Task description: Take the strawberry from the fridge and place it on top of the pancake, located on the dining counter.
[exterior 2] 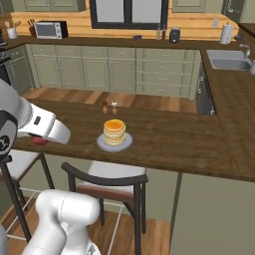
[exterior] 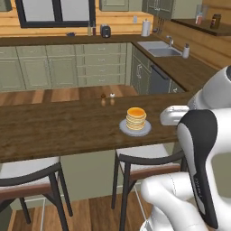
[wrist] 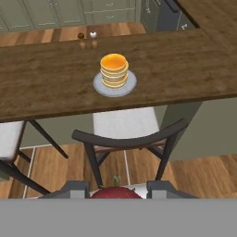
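Counter point(wrist: 51, 83) first: the long dark wooden top runs ahead of the arm, and the pancake point(wrist: 114, 70) stack sits on its grey plate point(wrist: 130, 86) near the middle. Closer in, the claw point(wrist: 115, 190) is pinched around the strawberry point(wrist: 115, 193), short of the counter's near edge above a stool point(wrist: 129, 139), so the stack lies straight ahead and a little up.

One pancake stack point(wrist: 114, 70), one plate point(wrist: 99, 86), one strawberry point(wrist: 115, 193), two stools point(exterior: 144, 163), two shakers point(wrist: 86, 35)

Red strawberry point(wrist: 115, 192), golden-tan orange-topped pancake point(wrist: 114, 70), grey plate point(wrist: 99, 86), dark-brown counter point(wrist: 51, 83).
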